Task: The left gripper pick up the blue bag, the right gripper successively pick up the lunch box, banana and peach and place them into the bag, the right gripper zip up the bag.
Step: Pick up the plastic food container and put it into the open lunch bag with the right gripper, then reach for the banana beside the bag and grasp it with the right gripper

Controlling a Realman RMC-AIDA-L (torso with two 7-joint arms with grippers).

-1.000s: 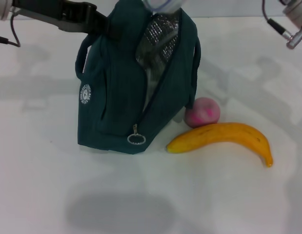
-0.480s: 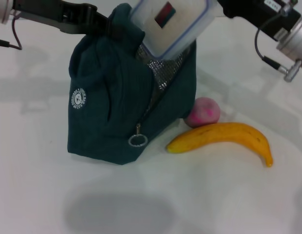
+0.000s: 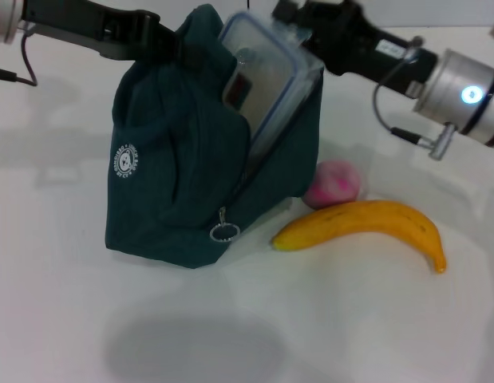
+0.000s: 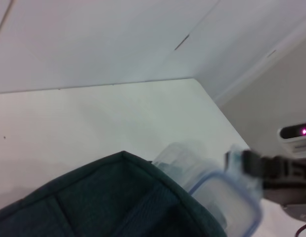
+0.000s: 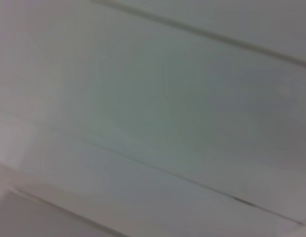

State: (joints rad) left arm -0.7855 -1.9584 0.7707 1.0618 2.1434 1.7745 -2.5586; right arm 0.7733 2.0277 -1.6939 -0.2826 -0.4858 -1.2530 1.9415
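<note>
White table (image 3: pixel 63 319) | lunch box (image 3: pixel 266 80) – upright, tilted – in blue bag (image 3: pixel 175 183)

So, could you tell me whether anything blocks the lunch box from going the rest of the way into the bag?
Nothing visible does. The lunch box is tilted and already partly inside the open mouth of the bag, with the right claw at its upper end. The banana and peach lie outside, beside the bag.

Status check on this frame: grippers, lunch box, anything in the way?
Left gripper gripping the blue bag top. Right gripper on lunch box, box tilted, partway into bag mouth. Banana and peach on table, not obstructing.
</note>
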